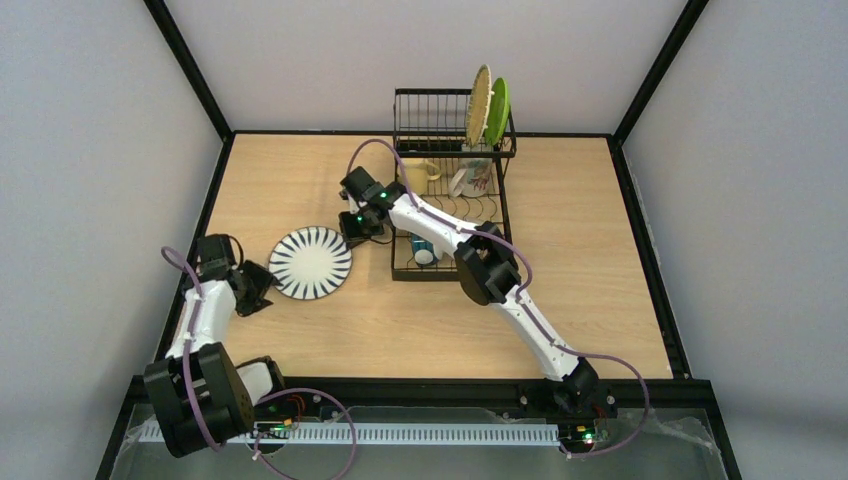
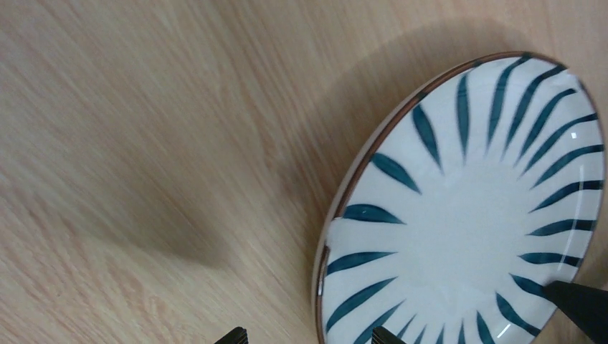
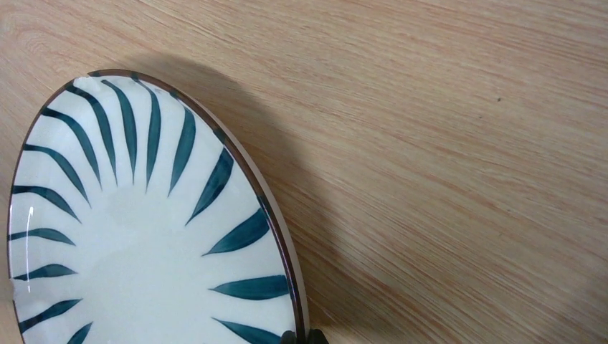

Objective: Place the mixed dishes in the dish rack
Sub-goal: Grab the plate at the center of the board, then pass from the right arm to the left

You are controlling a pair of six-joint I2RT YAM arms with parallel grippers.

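Teal-striped white plate [image 1: 310, 262], last dish left of the dish rack [image 1: 432, 120], awaits loading, rim apparently pinched by the right gripper [image 3: 302, 337], left gripper [image 2: 308, 335] spread; tan woven-look plate [image 1: 478, 105], lime green plate [image 1: 498, 112], pale yellow mug [image 1: 420, 176] and blue-outside bowl [image 1: 423, 249] already racked.

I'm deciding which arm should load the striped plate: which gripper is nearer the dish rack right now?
Right. The right gripper sits between the striped plate and the dish rack. The left gripper is at the plate's opposite edge, farther from the rack.
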